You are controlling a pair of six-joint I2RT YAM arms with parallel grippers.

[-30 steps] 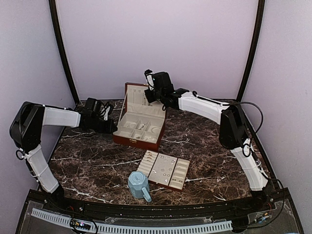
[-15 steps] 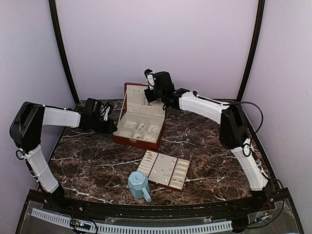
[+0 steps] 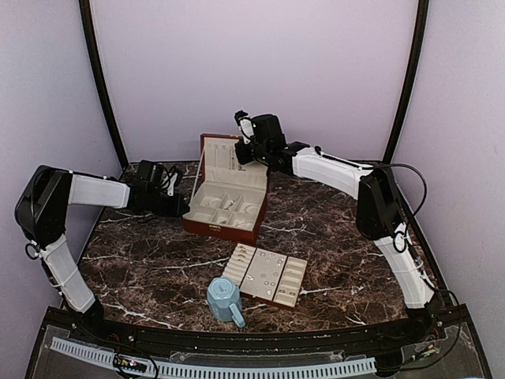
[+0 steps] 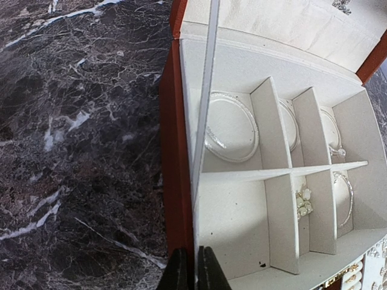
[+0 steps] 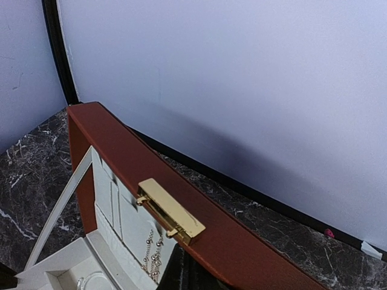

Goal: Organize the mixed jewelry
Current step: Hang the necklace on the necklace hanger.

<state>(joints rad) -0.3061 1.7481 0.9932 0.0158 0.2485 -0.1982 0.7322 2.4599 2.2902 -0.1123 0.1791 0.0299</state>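
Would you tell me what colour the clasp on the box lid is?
The clasp is gold; right wrist view shows it best.

"Did anything move?"

"Yes. The right arm (image 3: 327, 170) slid a little to the right and a bit farther back."

"And its hand part?"

"The right gripper (image 3: 245, 151) went with it, a tiny bit right and far."

"What about the box (image 3: 225, 209)?"

"More of the cream inside of its lid (image 3: 219, 154) shows now than before. I can't tell if the lid itself tipped."
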